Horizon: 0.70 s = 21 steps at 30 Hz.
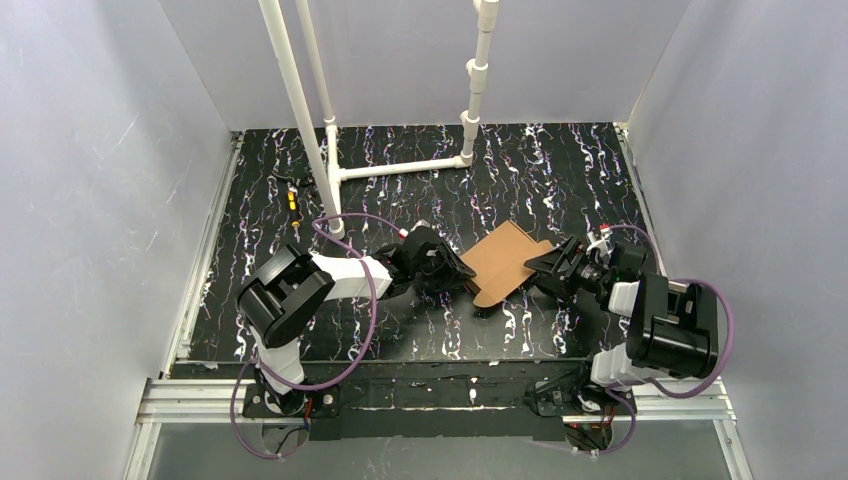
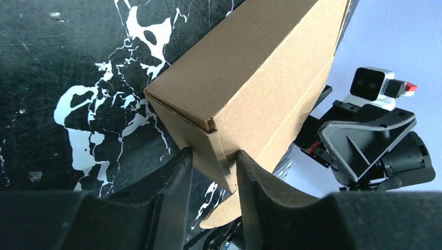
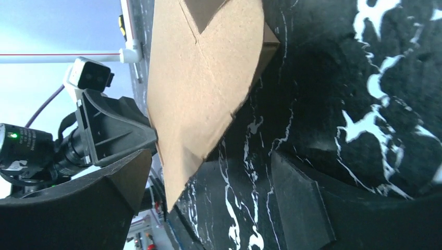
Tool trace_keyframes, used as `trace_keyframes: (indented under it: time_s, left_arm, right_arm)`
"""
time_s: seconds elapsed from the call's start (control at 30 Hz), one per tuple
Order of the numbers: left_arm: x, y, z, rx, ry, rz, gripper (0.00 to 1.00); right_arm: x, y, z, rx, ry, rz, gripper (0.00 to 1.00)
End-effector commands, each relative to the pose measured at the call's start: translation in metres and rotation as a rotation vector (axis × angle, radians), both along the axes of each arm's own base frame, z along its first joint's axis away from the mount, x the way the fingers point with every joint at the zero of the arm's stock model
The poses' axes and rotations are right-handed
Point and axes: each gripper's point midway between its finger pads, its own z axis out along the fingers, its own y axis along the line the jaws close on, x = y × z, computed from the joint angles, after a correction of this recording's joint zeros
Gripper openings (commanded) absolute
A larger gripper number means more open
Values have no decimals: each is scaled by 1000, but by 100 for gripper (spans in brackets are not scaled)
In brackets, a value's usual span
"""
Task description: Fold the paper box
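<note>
The paper box (image 1: pixel 505 262), plain brown cardboard and partly folded, lies mid-table between both arms. My left gripper (image 1: pixel 462 276) meets it from the left. In the left wrist view the box (image 2: pixel 250 78) shows a raised side wall and corner, and the left gripper (image 2: pixel 212 167) is shut on that wall, one finger on each face. My right gripper (image 1: pixel 536 268) is at the box's right edge. In the right wrist view it (image 3: pixel 208 192) stands wide open. A pointed flap of the box (image 3: pixel 203 78) reaches down between its fingers, close to the left finger (image 3: pixel 117 182), touching neither.
A white pipe frame (image 1: pixel 400 168) stands on the far half of the black marbled table (image 1: pixel 560 170). Small yellow and black bits (image 1: pixel 292 198) lie at the far left. Grey walls close in on the left, right and back. The two grippers face each other closely across the box.
</note>
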Motion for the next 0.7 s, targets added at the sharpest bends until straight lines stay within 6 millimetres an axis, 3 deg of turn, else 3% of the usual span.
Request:
trace_keyframes:
  time_s: [0.0, 0.13, 0.37, 0.53, 0.67]
  left_arm:
    - [-5, 0, -13, 60, 18, -4, 34]
    - [-7, -5, -13, 54, 18, -16, 34]
    - [-7, -5, -13, 57, 12, -16, 34]
    - [-5, -4, -10, 59, -10, -16, 36]
    - [-4, -4, -9, 59, -17, -16, 36]
  right_arm:
    - [16, 11, 7, 49, -53, -2, 91]
    - [18, 23, 8, 100, -54, 30, 81]
    - [17, 25, 4, 104, -53, 55, 61]
    - [15, 27, 3, 112, -37, 92, 51]
    - [11, 29, -2, 123, 5, 128, 51]
